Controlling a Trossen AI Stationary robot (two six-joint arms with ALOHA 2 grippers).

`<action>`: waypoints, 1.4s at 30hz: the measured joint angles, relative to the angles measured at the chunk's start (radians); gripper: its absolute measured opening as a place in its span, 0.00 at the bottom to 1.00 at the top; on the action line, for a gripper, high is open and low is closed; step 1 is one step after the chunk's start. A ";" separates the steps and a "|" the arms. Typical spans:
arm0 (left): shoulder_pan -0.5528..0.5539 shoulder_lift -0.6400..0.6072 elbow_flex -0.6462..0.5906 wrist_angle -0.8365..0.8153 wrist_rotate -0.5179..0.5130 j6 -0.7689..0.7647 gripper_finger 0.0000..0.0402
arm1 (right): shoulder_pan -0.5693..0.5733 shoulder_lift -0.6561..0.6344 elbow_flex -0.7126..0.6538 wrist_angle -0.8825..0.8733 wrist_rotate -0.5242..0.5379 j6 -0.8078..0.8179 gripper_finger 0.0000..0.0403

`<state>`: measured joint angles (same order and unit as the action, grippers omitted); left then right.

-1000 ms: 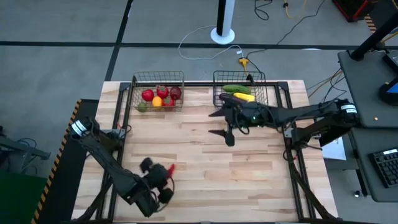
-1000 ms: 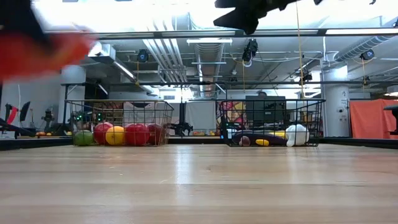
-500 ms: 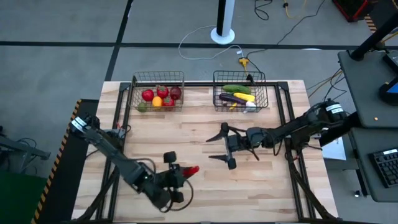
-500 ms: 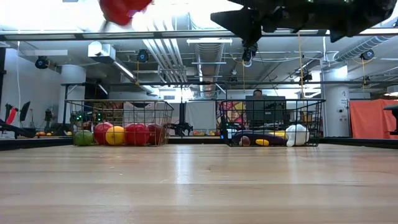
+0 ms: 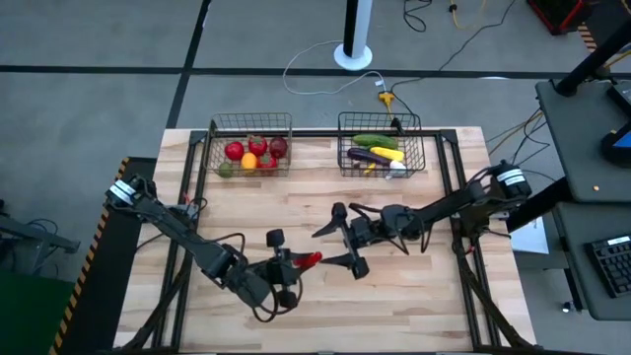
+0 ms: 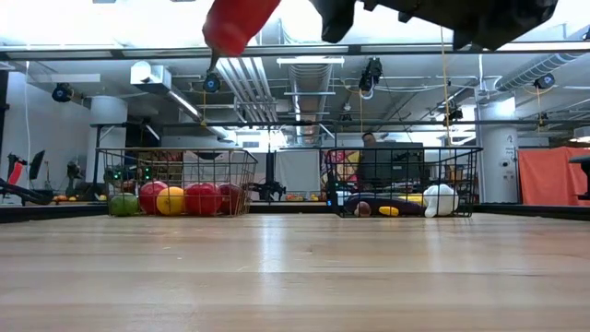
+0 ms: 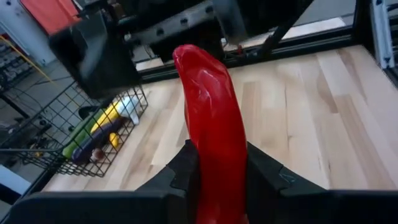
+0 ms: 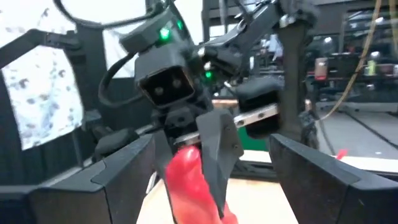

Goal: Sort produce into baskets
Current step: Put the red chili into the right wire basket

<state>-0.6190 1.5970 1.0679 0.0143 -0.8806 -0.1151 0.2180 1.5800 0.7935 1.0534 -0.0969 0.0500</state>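
Note:
A long red pepper [image 5: 308, 259] hangs in the air over the table's near middle, with my left gripper [image 5: 294, 263] shut on it. My right gripper [image 5: 333, 247] faces it from the right, fingers open. The pepper's free end [image 8: 186, 177] points into the gap between them without touching either finger. The pepper also shows at the top of the low view [image 6: 235, 23]. Two wire baskets stand at the far edge. The left basket [image 5: 250, 126] holds round red, orange and green produce. The right basket [image 5: 380, 123] holds long green, yellow and purple produce and one white piece. My left gripper pinches the red pepper between its two fingers [image 7: 189, 165], one on each long side [image 7: 217, 162]. The fingers lie along the pepper, nearly level, coming from the table's left. Most of the pepper sticks out past the fingertips, lifted clear of the table. Its held end is hidden.
Bare wooden tabletop [image 5: 414, 296] lies all around the two grippers. Cables and a white stand base [image 5: 354, 54] lie on the floor beyond the far edge. The room behind the baskets shows in the low view.
My left gripper has carried the red pepper toward the table's right and upward, rolling so that the pepper now points at my right gripper. My right gripper has come down from near the right basket toward the near edge and the left, staying open.

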 joint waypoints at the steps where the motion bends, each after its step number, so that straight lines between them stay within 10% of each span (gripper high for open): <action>1: 0.002 0.000 0.000 0.007 0.000 0.002 0.17 | 0.000 0.013 0.007 0.000 -0.015 0.001 0.75; 12: 0.008 0.002 -0.001 0.022 -0.003 0.002 0.17 | 0.000 0.104 0.070 0.015 -0.043 -0.008 0.63; 26: 0.007 0.003 -0.001 0.028 -0.066 -0.008 0.26 | 0.014 0.098 0.067 0.029 -0.035 -0.074 0.18; 42: 0.008 0.004 -0.001 -0.150 -0.165 -0.244 0.61 | -0.021 0.020 0.066 -0.202 0.017 -0.021 0.18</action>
<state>-0.6106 1.6009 1.0672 -0.1353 -1.0458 -0.3593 0.1969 1.6004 0.8597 0.8512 -0.0804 0.0290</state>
